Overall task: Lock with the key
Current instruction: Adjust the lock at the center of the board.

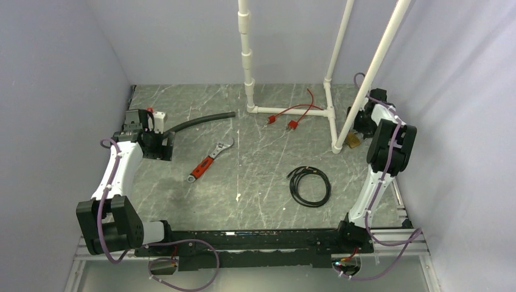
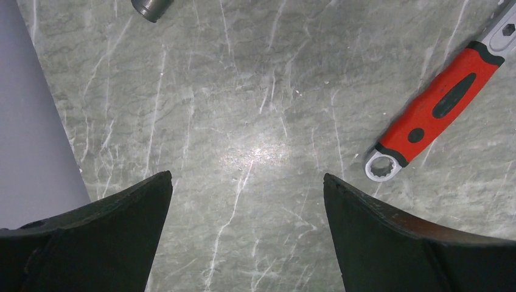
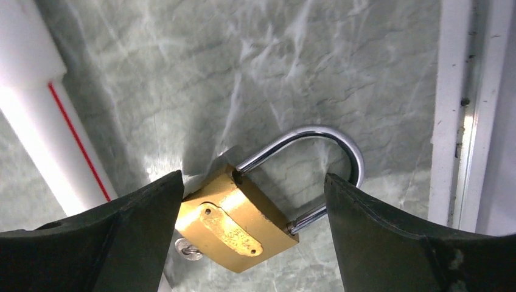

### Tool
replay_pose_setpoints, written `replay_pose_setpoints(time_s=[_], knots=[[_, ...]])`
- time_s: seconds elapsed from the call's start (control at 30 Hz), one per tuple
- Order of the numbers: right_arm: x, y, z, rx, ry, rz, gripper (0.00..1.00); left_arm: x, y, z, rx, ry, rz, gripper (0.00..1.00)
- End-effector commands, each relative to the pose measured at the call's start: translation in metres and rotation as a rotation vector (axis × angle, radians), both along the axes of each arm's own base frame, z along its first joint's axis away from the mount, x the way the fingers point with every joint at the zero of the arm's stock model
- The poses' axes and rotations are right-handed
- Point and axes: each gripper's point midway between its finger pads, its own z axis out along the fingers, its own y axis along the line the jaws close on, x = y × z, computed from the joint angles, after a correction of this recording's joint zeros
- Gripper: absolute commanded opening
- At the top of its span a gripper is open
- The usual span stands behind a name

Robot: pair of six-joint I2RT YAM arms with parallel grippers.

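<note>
My right hand (image 3: 252, 177) is spread wide open and points down at the table (image 3: 341, 79), holding nothing. The brass padlock (image 3: 234, 228) lies flat on the table in the gap between my two fingers. Its body is close to the left finger (image 3: 109, 237), and I cannot tell whether they touch. Its steel loop (image 3: 341, 146) arches over towards the right finger (image 3: 414, 243) and is partly hidden behind it. A small silver piece (image 3: 185, 249) sticks out at the bottom end of the lock; it may be the key, but I cannot be sure. A white pipe (image 3: 42, 121) with a thin red line stands just left of the lock.

My left hand (image 2: 246, 176) is well apart from all this, on the other side of the table. It is also open and empty over bare tabletop. A red-handled wrench (image 2: 441, 109) lies to its right, and the end of a dark hose (image 2: 151, 7) lies ahead of it.
</note>
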Motion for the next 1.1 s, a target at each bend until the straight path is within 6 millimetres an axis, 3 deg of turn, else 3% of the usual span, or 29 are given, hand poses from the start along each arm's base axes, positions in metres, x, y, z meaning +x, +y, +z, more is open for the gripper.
replay_pose_setpoints(time_s=[0.0,0.2,0.27,0.33,0.43,0.77,1.07], knots=[[-0.031,0.009,0.018,0.063,0.029,0.197,0.87,0.006,-0.003,0.015,-0.007,-0.063,-0.015,0.99],[-0.052,-0.003,0.025,0.049,0.045,0.285,0.87,0.005,-0.006,0.013,-0.024,-0.059,-0.016,0.99],[-0.057,-0.008,0.026,0.061,0.044,0.263,0.92,0.006,-0.007,0.014,-0.027,-0.061,-0.018,0.99],[-0.060,-0.005,0.031,0.103,0.034,0.244,0.99,0.006,-0.007,0.015,-0.028,-0.063,-0.019,0.99],[-0.065,0.001,0.040,0.105,-0.003,0.228,1.00,0.005,-0.008,0.015,-0.030,-0.064,-0.022,0.99],[-0.069,-0.021,0.051,0.075,-0.006,-0.055,1.00,0.007,-0.008,0.016,-0.032,-0.065,-0.024,0.99],[-0.087,-0.018,0.030,0.127,0.096,-0.160,1.00,0.007,-0.008,0.014,-0.035,-0.069,-0.013,0.99]])
